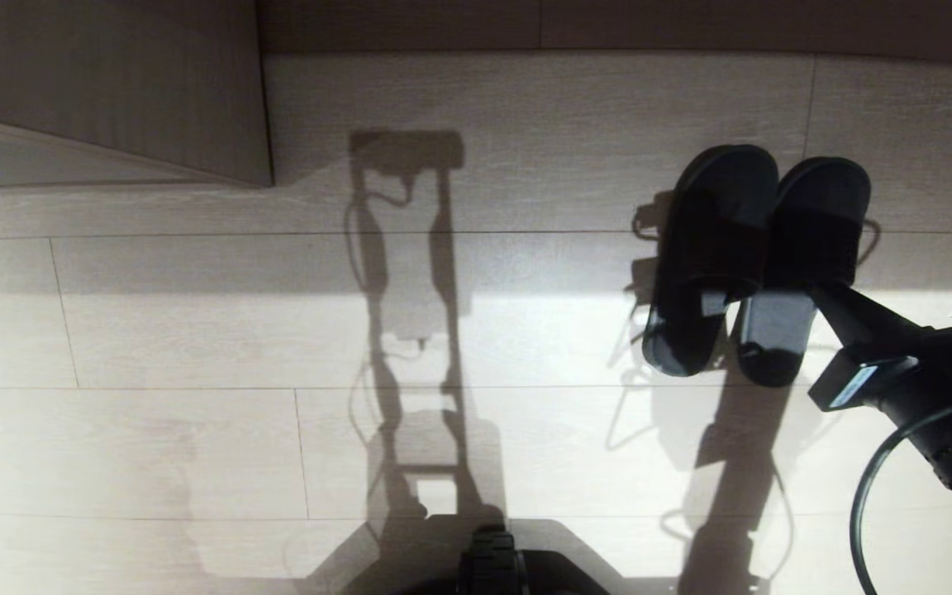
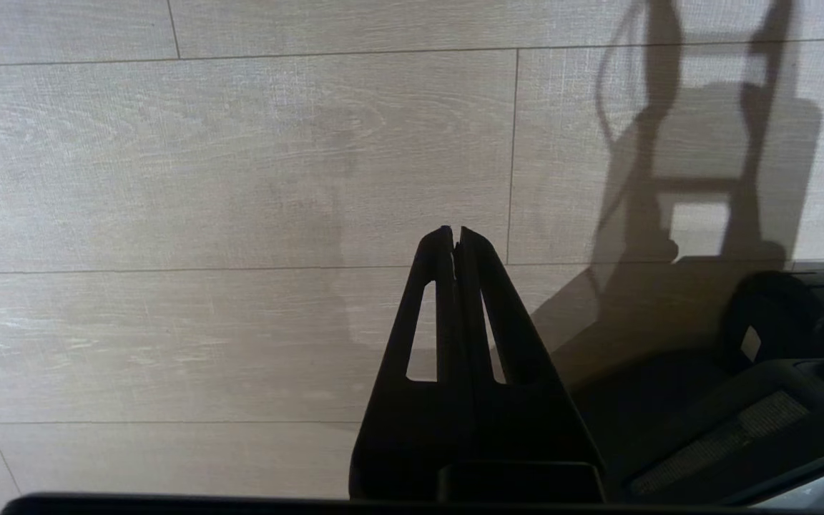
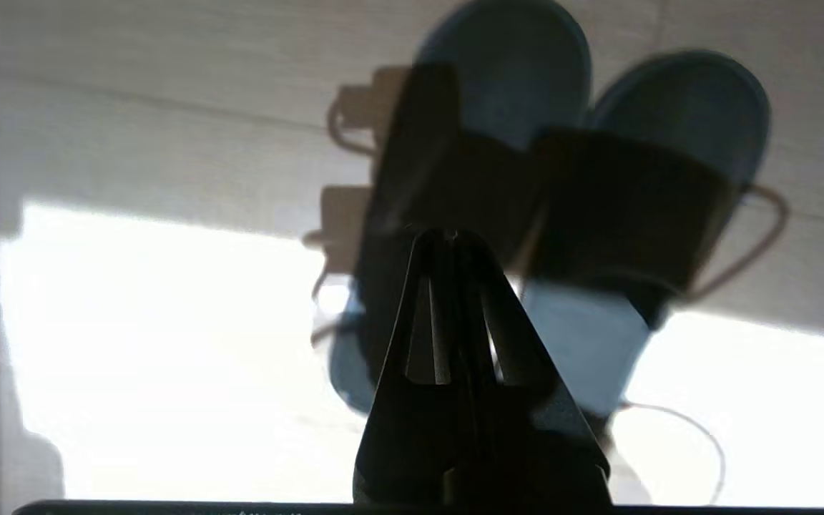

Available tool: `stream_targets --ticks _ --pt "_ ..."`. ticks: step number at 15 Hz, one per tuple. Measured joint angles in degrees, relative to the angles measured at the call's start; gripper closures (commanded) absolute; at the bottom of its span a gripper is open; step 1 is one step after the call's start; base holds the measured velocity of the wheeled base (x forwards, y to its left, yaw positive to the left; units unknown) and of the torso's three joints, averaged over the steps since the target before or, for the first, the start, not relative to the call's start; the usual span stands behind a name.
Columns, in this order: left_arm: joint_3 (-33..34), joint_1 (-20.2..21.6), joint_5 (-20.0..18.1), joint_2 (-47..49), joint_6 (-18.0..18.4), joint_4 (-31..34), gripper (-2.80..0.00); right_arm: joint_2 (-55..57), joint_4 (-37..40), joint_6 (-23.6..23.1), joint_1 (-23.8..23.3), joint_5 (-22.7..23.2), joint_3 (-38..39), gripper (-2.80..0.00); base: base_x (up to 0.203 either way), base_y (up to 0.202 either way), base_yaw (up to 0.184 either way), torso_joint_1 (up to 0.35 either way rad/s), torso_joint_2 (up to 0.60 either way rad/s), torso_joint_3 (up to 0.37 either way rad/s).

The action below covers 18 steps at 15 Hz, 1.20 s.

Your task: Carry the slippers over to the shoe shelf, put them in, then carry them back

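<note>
Slippers [image 1: 724, 248] side by side and touching on the pale plank floor [image 1: 195, 330], far right of the head view, half in sun and half in shade; paired close, likely so that one pinch can take both. Right gripper [image 1: 811, 291] reaching in from the right, tips at the seam where the two upper bands meet, jaws pressed fully together. Probably leaving the pair where it lies. Left gripper [image 2: 455, 236] closed tight too, empty, parked over bare floor.
</note>
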Motion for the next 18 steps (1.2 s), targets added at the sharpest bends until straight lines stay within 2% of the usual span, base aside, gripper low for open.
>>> stream_targets --ticks 4,9,12,14,18 --pt "0.00 -0.02 -0.07 0.00 -0.18 0.00 0.00 -16.49 12.66 0.19 -3.90 0.91 2.91 0.00 0.000 0.000 0.000 0.000 0.00 0.000" --pt "0.00 -0.02 -0.07 0.00 -0.12 -0.01 0.00 -39.41 32.49 1.71 -14.08 4.23 7.32 0.00 0.000 0.000 0.000 0.000 0.00 0.000" --pt "0.00 -0.02 -0.07 0.00 -0.18 -0.01 0.00 -50.60 41.04 2.64 -20.28 6.80 13.05 0.00 0.000 0.000 0.000 0.000 0.00 0.000" --pt "0.00 0.00 -0.07 0.00 -0.13 -0.01 0.00 -56.71 46.02 3.69 -22.68 8.77 15.94 0.00 0.000 0.000 0.000 0.000 0.00 0.000" --pt "0.00 -0.02 -0.07 0.00 -0.08 0.00 0.00 -69.59 61.48 4.74 -25.13 13.25 16.50 0.00 0.000 0.000 0.000 0.000 0.00 0.000"
